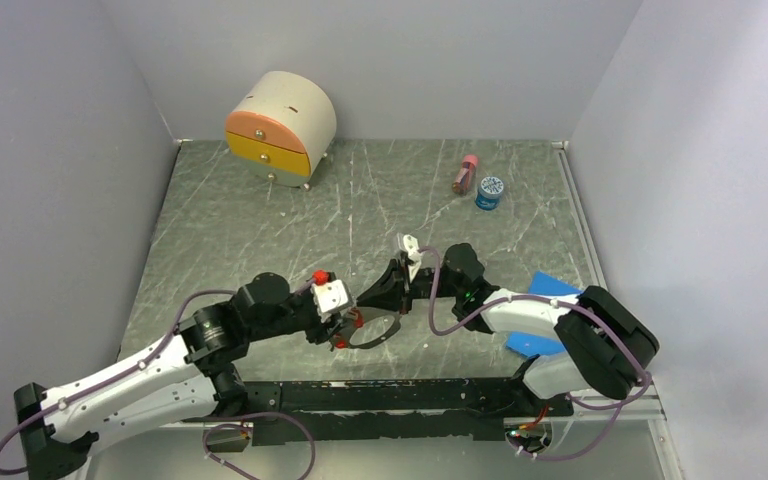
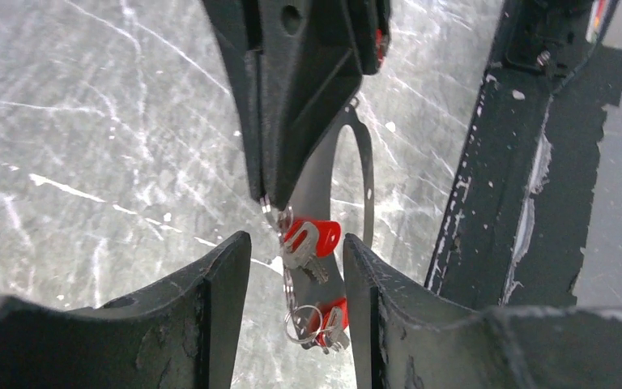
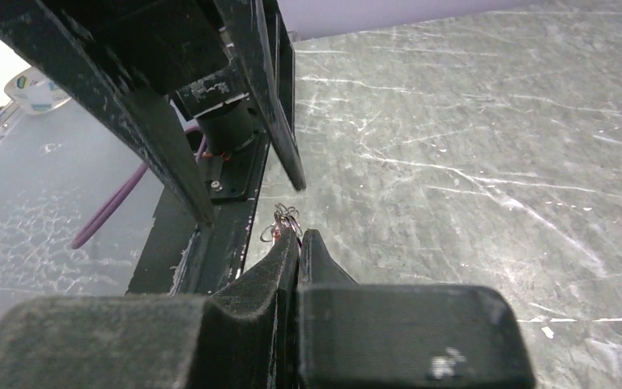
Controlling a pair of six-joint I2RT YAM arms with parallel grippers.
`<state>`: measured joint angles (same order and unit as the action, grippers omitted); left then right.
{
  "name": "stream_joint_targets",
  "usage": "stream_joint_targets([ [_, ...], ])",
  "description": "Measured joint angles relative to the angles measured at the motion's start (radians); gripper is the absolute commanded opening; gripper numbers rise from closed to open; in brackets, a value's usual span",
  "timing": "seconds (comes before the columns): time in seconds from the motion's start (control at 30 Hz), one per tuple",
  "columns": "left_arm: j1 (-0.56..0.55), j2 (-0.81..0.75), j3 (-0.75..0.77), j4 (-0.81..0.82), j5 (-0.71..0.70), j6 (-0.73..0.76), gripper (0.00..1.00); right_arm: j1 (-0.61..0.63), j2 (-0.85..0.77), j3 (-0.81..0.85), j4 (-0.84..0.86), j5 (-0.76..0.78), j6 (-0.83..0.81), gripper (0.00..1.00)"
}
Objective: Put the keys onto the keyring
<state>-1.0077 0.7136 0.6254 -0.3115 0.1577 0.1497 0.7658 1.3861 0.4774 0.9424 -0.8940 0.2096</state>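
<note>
Left gripper [image 2: 293, 243] and right gripper [image 2: 269, 194] face each other tip to tip over the tabletop [image 2: 89, 121], close to the middle of its near edge. The right fingers are pressed together on the thin wire of the keyring [image 2: 366, 174]. The left fingers stand apart and grip nothing. The keys [image 2: 312, 237], 2 with red tags, hang between the left fingers just below the right fingertips. Whether their small rings sit on the hoop cannot be told.
</note>
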Motion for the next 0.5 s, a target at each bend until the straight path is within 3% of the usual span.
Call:
stream_joint_targets([
  [0.2, 0.000, -0.088, 0.000, 0.027, -0.153, -0.105, 0.62, 0.001, -0.071, -0.024, 0.011, 0.089, -0.002, 0.00],
  [0.3, 0.000, -0.097, 0.001, 0.053, -0.226, -0.190, 0.62, 0.001, -0.134, -0.063, 0.024, 0.168, -0.008, 0.00],
  [0.5, 0.000, -0.016, 0.001, 0.152, -0.239, -0.303, 0.62, 0.001, -0.192, -0.105, 0.034, 0.285, -0.008, 0.00],
])
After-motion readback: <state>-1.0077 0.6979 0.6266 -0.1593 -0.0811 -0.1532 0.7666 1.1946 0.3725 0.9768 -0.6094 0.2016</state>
